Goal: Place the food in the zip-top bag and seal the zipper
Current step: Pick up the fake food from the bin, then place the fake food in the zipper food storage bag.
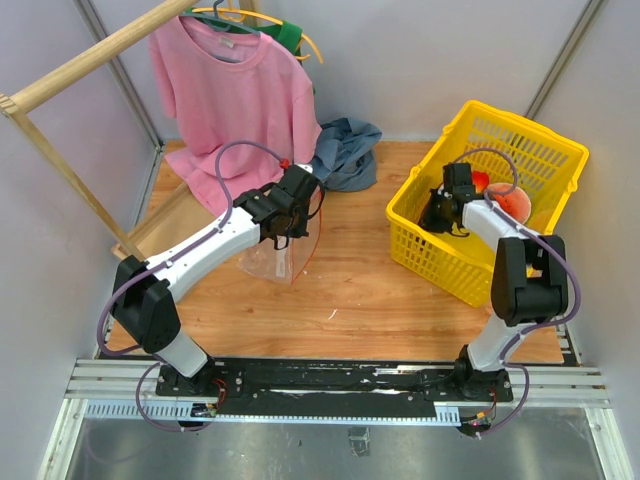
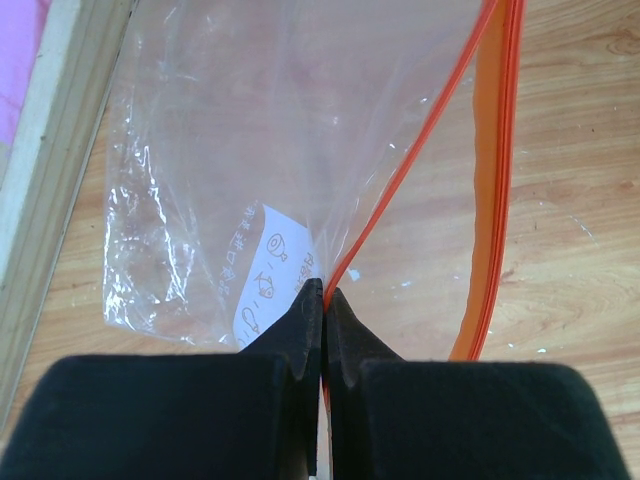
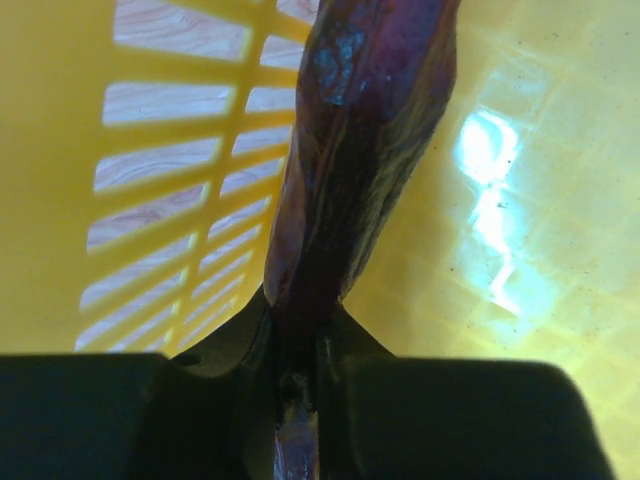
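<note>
Wood-grain desk (image 1: pixel 350 290) fills the overhead view. At its back left a pink T-shirt (image 1: pixel 235 90) hangs from a wooden rack (image 1: pixel 90 55), with a blue-grey cloth (image 1: pixel 345 150) bunched just beside its hem. In front of the shirt, the left gripper (image 1: pixel 287 222) holds up the zip-top bag (image 1: pixel 268 262). The bag hangs clear and crinkled down to the desk, and its zipper (image 1: pixel 312 235) shows as a thin orange-red line along the right edge. Well apart on the right stands a yellow basket (image 1: pixel 560 150). The right gripper (image 1: pixel 438 214) dips inside it near the left wall, and a red food piece (image 1: pixel 508 203) lies farther in, beside the arm. The basket's left wall lies between that gripper and the bag.

From the left wrist, the gripper is pressed together on the bag's edge, pinching the plastic where one orange-red track runs in. The other track swings away to the right, so the mouth gapes. A white label (image 2: pixel 262 275) lies just past the fingertips. The rack's pale rail runs along the left side, close to the bag.

From the right wrist, the gripper pinches the lower end of a dark brown-purple piece (image 3: pixel 350 170). The piece tilts upward in front of the basket's slotted wall, and the glossy yellow floor lies to the right.
</note>
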Motion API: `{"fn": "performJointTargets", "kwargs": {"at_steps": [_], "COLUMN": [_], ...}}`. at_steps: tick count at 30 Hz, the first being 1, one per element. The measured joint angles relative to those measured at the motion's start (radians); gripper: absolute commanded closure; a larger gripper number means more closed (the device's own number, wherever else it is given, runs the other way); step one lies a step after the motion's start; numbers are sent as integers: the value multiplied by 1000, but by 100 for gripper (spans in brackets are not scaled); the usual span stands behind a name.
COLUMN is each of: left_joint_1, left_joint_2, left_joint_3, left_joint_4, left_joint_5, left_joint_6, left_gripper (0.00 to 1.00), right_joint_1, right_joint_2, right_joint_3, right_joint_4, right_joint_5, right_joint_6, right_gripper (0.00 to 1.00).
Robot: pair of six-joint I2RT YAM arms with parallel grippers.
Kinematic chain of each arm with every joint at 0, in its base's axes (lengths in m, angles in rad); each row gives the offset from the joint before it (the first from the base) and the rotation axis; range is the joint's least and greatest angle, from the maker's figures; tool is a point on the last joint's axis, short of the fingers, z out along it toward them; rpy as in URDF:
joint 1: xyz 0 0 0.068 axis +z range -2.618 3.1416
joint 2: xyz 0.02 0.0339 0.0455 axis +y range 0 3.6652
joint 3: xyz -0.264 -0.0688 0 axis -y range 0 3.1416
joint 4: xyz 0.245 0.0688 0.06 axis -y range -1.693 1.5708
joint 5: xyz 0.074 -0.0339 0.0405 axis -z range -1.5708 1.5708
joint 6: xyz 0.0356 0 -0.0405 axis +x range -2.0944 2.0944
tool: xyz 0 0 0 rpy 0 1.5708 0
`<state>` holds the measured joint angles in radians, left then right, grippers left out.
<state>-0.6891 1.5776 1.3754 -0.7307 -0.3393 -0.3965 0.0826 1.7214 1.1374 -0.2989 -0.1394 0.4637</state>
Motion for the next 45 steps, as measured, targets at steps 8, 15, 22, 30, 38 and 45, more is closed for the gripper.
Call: {"fn": "performJointTargets", "kwargs": {"at_steps": [8,15,22,30,38,45], "left_joint_1": [0,0,0,0,-5,-15], "left_joint_2": [-10,-37,-38,-38,-57,-69], "left_joint_3": [1,1,1,1,1,1], "left_joint_4": [-5,-5,-4,-3,12,46], "left_joint_5": [0,-5,-5,-19,-46,-61], "left_joint_6": [15,38,53,57,56,55], "left_gripper": [100,100,100,100,100,100], "right_joint_1": [0,0,0,0,118,328], "right_joint_2": [-143,-370,-587,-702,-694,-629], "right_joint_3": [-3,28,76,82,80,62], "right_joint_4": [-60,-155,-203,-194,-197,-193], "right_joint_5": [24,62,25,-191,-399,-453], "right_joint_6": [-57,-104,-135,-135,-83,-39], "right_gripper": [99,99,99,99,99,99]}}
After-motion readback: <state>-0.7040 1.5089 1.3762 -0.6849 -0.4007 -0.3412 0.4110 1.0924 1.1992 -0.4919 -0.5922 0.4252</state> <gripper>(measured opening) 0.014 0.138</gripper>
